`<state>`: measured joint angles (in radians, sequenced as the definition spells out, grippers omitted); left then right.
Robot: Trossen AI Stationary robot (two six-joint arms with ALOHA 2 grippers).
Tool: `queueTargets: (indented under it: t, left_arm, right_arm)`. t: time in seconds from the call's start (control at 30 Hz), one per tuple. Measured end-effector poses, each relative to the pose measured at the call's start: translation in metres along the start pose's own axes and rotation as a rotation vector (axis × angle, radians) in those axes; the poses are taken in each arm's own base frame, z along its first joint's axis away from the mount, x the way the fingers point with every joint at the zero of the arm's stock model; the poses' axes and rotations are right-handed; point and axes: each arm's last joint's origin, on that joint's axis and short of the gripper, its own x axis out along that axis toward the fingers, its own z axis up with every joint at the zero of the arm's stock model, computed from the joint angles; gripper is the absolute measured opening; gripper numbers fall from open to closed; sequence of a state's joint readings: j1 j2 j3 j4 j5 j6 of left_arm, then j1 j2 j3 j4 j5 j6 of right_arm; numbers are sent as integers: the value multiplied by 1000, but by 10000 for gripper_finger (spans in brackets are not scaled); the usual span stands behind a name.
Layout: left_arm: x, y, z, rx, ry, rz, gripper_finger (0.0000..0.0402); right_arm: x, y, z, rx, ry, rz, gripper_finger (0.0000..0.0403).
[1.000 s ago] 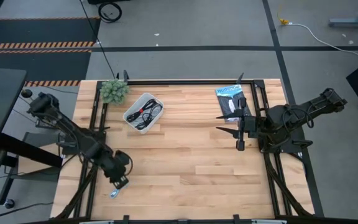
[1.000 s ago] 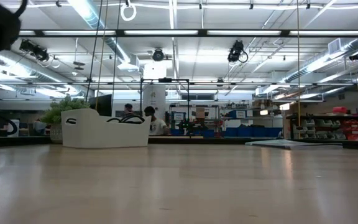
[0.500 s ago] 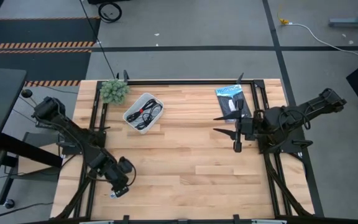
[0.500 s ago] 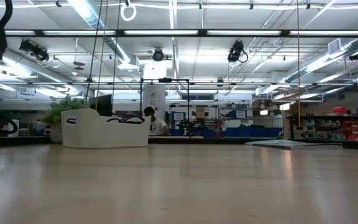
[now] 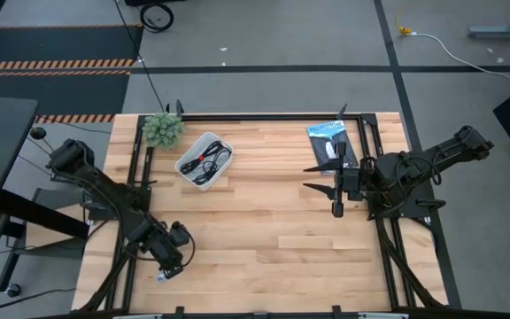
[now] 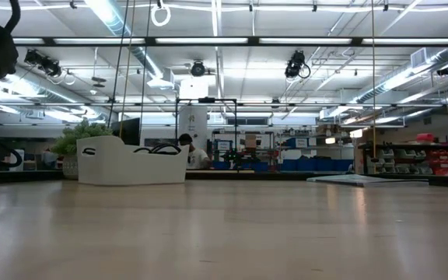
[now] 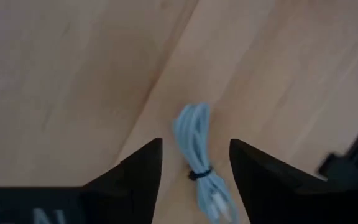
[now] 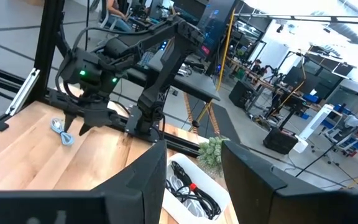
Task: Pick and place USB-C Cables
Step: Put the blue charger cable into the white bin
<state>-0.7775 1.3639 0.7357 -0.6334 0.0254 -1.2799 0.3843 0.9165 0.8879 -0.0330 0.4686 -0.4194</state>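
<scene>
A short light blue cable bundle (image 7: 196, 155) with a black tie lies flat on the wood near the table's near left corner; it also shows in the high view (image 5: 161, 276). My left gripper (image 7: 194, 171) is open just above it, one finger on either side, without touching it; in the high view the left gripper (image 5: 168, 268) is beside the bundle. A white bin (image 5: 204, 160) at the far left holds black cables, one bundle with a red tie (image 8: 193, 186). My right gripper (image 5: 308, 177) is open and empty near the table's right side.
A small green plant (image 5: 162, 129) stands at the far left corner beside the bin. A flat blue-and-black packet (image 5: 329, 142) lies at the far right, behind my right gripper. Black frame rails (image 5: 137, 190) run along the table's left and right sides. The bare wood of the middle (image 5: 264, 221) holds nothing.
My left gripper has moved a little down over the light blue bundle. The bundle has stayed where it was.
</scene>
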Motion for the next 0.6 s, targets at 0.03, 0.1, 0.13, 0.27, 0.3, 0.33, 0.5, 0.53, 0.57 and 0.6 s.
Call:
queueTargets:
  t: [0.03,0.1,0.13,0.27,0.3,0.33,0.5,0.53,0.57,0.6]
  left_arm:
    - [2,0,-1,16,4,9,192]
    - [8,-1,-4,48,14,27,187]
    - [11,-2,-5,58,21,40,185]
    - [20,-4,-9,72,45,63,185]
    - [22,-4,-10,70,48,69,186]
    - [23,-4,-10,72,48,70,188]
    - [25,-7,-9,77,43,41,184]
    - [25,-7,-9,76,43,41,181]
    - [25,-7,-9,76,43,42,176]
    - [25,-7,-9,76,44,42,170]
  right_arm:
    - [0,0,0,0,0,0,159]
    - [0,0,0,0,0,0,159]
    - [0,0,0,0,0,0,159]
    - [0,0,0,-1,3,1,159]
    - [0,0,0,-1,3,1,159]
    - [0,0,0,-1,3,1,159]
    - [0,0,0,-1,3,1,159]
    - [0,0,0,-1,3,1,159]
    - [0,0,0,-1,3,1,159]
    - [0,0,0,-1,3,1,159]
